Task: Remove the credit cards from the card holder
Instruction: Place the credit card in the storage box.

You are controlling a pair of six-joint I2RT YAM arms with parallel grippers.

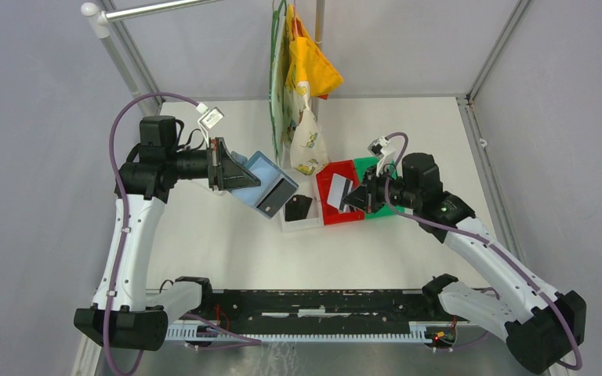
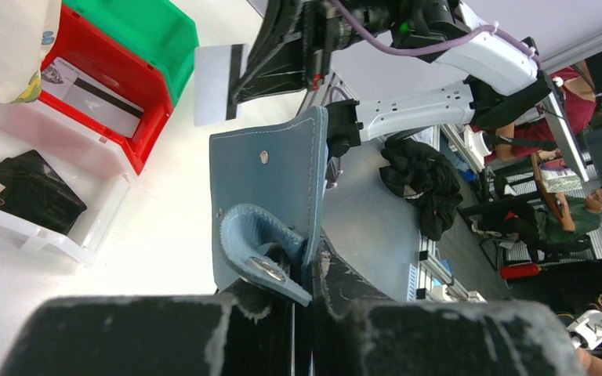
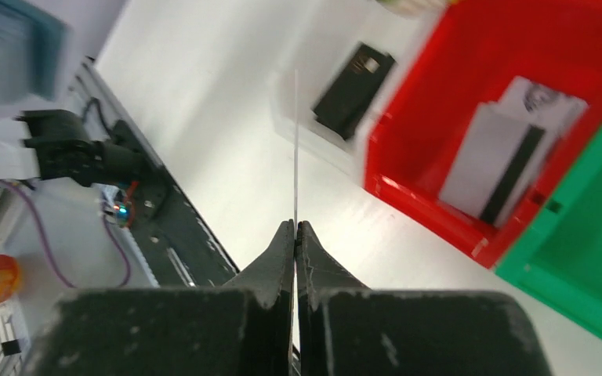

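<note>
My left gripper is shut on the teal-blue card holder and holds it open in the air, left of the bins. In the left wrist view the card holder stands upright between my fingers, with its snap tab curled by the left gripper. My right gripper is shut on a white credit card with a black stripe, above the red bin. The right wrist view shows that card edge-on. Another white card lies in the red bin. A black card lies in the white tray.
A green bin stands right of the red one. A yellow cloth and a patterned bag hang from a pole at the back centre. The black base rail runs along the near edge.
</note>
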